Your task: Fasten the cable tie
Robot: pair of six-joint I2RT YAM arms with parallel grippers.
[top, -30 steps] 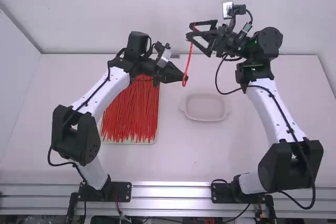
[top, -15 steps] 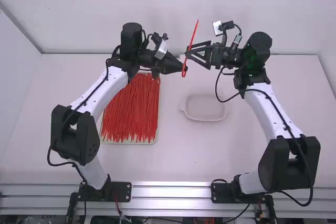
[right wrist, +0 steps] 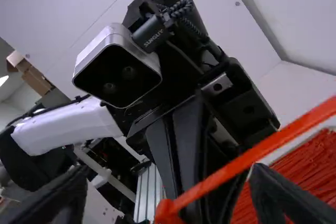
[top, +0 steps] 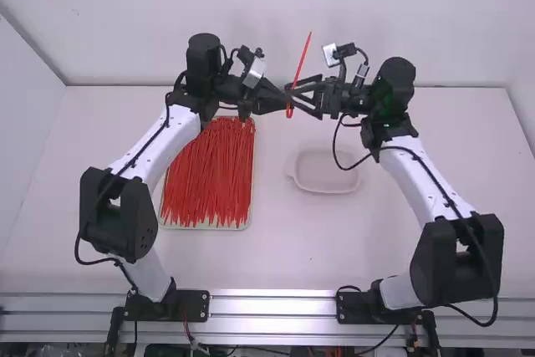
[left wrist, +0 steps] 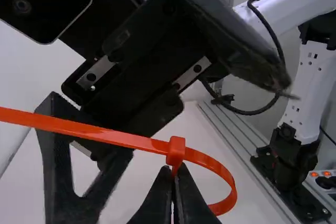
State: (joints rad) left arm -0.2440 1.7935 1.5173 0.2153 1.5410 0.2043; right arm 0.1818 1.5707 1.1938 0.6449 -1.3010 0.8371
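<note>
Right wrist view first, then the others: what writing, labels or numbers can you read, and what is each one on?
Black cable plug on top of the left arm's wrist camera: one short word in white capitals, a brand mark, so not quoted here.
Red cable tie: no print on it.
High view and left wrist view: nothing legible; any marks on the arms are too small to read.
</note>
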